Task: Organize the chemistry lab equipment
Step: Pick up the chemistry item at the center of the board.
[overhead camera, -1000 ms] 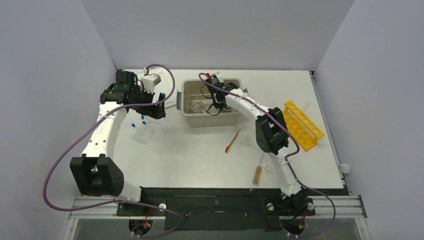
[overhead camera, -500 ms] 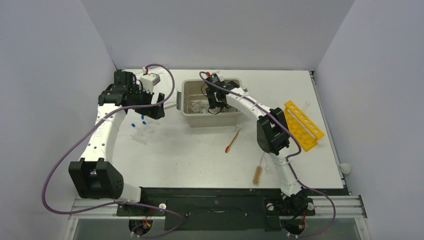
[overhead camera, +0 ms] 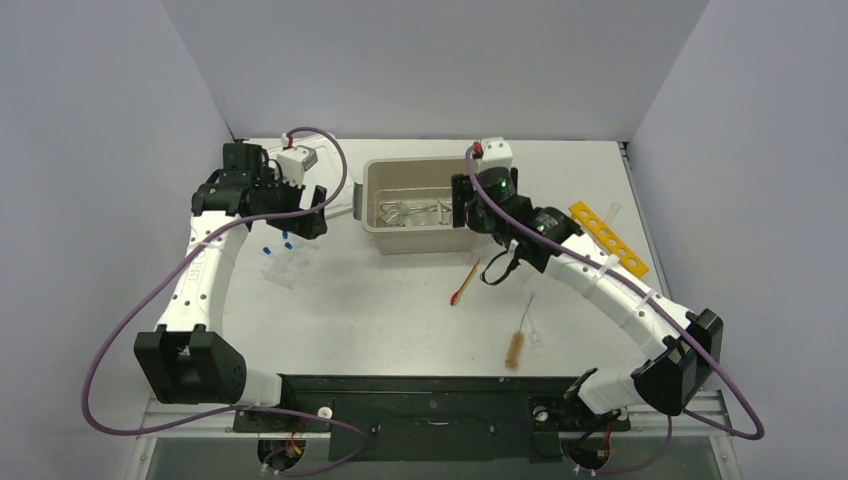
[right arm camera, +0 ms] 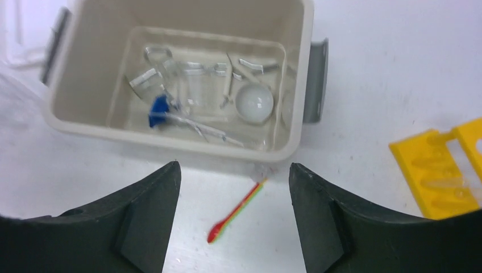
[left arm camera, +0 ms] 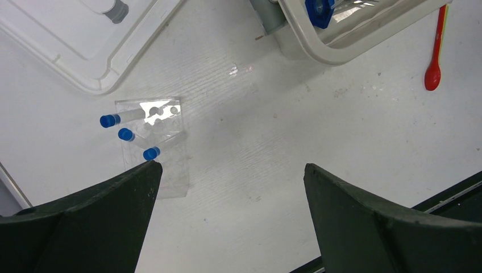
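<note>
The beige tub holds clear glassware, a round glass piece and a blue-capped tube. My right gripper hovers open at the tub's right end, nothing between its fingers. Below it on the table lies the green-and-red spatula, also in the top view. The brown-bristled brush lies nearer the front. Three blue-capped tubes rest on a clear sheet. My left gripper hangs open and empty above the table beside them.
A yellow tube rack lies right of the tub, its corner showing in the right wrist view. The white lid lies behind the tubes, left of the tub. Side walls close in the table on both sides.
My right gripper was shut low inside the tub; it has opened and risen to the tub's right end, its elbow swinging far right. The left arm has barely moved.
</note>
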Motion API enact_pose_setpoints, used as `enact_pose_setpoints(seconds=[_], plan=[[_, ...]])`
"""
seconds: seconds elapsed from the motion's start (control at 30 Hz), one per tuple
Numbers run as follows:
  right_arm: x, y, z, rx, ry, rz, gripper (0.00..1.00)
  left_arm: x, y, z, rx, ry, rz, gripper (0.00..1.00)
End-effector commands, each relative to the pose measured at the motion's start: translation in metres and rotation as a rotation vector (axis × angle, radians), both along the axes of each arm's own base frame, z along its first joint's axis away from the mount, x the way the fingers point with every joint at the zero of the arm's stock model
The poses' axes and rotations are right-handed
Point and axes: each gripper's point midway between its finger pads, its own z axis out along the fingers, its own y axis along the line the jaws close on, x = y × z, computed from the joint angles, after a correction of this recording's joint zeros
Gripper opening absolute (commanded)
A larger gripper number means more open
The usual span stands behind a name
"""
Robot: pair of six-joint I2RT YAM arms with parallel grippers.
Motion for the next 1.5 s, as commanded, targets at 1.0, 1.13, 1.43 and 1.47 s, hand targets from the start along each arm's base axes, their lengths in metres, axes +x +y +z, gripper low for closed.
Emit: enact_pose_setpoints(seconds=[1.0,1.13,1.43,1.47], plan=[[0.01,-0.02,-0.249,-0.183,0.245,-0.022,0.58,-0.001,0.004,0.016,0.017,-0.041,-0.012,0.96],[0.01,-0.017,-0.259,-0.166,0.24,-0.019,0.56,-0.001,0.003,0.017,0.017,-0.039,-0.015,0.97],[0.004,-0.005,-0.268,-0.124,0.237,0.021,0.43,-0.003,0.005,0.016,0.034,-0.038,-0.023,0.96],[0.0,-0.004,-0.269,-0.127,0.238,0.029,0.41,-0.003,0.005,0.016,0.035,-0.039,-0.024,0.97]])
